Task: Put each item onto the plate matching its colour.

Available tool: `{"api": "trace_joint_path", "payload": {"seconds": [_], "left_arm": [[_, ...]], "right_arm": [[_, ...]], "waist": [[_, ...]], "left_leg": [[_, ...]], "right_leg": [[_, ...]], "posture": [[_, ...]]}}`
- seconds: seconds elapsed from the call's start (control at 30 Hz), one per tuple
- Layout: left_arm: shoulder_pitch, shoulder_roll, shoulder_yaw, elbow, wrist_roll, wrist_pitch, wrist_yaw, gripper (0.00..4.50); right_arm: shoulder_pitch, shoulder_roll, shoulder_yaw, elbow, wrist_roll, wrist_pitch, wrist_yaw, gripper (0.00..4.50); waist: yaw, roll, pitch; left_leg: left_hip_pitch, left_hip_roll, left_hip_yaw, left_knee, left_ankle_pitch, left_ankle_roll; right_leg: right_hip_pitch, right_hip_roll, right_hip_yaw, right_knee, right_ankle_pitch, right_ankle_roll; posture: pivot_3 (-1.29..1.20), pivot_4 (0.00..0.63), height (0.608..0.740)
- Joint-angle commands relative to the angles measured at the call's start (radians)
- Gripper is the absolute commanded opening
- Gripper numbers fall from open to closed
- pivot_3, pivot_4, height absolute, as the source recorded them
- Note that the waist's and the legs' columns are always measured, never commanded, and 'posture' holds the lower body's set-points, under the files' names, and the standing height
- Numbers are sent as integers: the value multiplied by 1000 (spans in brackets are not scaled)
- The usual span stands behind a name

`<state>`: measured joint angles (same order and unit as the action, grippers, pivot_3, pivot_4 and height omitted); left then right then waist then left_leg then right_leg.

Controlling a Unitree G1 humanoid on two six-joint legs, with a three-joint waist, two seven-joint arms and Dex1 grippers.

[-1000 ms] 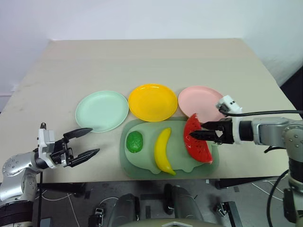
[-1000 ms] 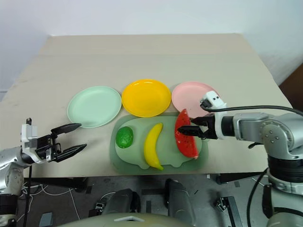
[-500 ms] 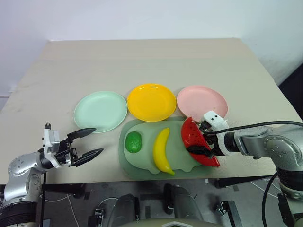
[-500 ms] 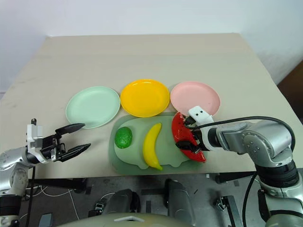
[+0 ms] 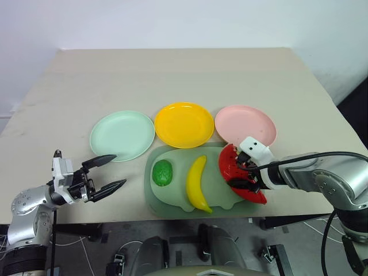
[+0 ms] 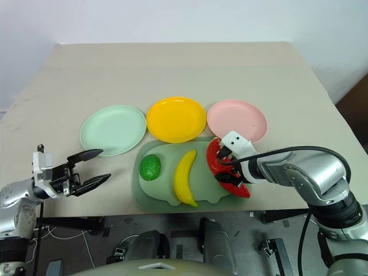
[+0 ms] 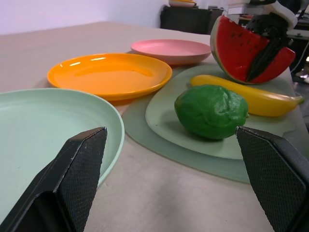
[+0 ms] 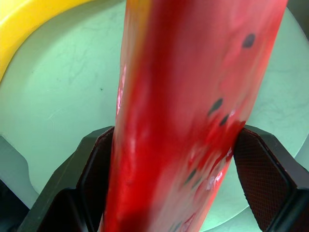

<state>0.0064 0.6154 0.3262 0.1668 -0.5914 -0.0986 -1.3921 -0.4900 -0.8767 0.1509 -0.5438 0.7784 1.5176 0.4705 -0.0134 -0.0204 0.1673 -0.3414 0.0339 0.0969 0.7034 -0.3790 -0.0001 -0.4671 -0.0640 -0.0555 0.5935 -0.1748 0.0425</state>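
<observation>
At the lower left of the head view the left pincer (image 5: 106, 172) hovered with fingers spread wide, holding nothing. Lower right, the right pincer (image 5: 246, 174) straddled the watermelon slice (image 5: 232, 169), a finger against each flat face, seemingly clamped on it where it stood on edge on the green mat (image 5: 172, 198). The slice looked a light, rigid, glossy toy; gripping across its flat sides seemed soundest. Beyond, at the right end of the row of plates, lay the pink plate (image 5: 245, 123).
</observation>
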Motion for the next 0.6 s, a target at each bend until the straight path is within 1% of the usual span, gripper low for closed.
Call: {"api": "trace_joint_path", "payload": {"seconds": [0.03,0.17,0.27,0.33,0.43,0.6], "left_arm": [[6,-2,1,0,1,-16,2,4500],[7,-4,3,7,3,-19,0,4500],[4,-4,5,12,1,-19,2,4500],[-1,-5,5,19,3,-21,4,4500],[-8,-5,2,24,5,-22,5,4500],[-14,-6,4,27,7,-22,10,4500]], "right_arm": [[-106,1,-90,55,50,-23,98,3382],[-230,17,-145,225,12,-72,126,3382],[-318,29,-141,397,-66,-143,117,3382],[-344,27,-92,483,-145,-224,118,3382],[-373,54,2,635,-285,-378,121,3382],[-404,97,54,825,-411,-516,156,3382]], "waist": [[-2,0,0],[-1,0,0],[0,0,0],[2,0,0],[-1,0,0],[-2,1,1]], "left_leg": [[0,0,0,0,0,0],[0,0,0,0,0,0],[0,0,0,-1,0,0],[-1,0,1,-1,0,0],[-1,-1,4,-1,0,1],[-2,-1,5,-2,0,1]], "right_leg": [[0,0,0,0,0,0],[0,0,0,0,0,0],[-1,0,0,0,0,0],[-1,0,0,0,0,0],[-1,0,0,0,1,1],[-2,0,0,0,2,3]], "posture": [[0,150,736],[0,150,736],[0,150,736],[0,150,736],[0,150,736],[0,150,736]]}}
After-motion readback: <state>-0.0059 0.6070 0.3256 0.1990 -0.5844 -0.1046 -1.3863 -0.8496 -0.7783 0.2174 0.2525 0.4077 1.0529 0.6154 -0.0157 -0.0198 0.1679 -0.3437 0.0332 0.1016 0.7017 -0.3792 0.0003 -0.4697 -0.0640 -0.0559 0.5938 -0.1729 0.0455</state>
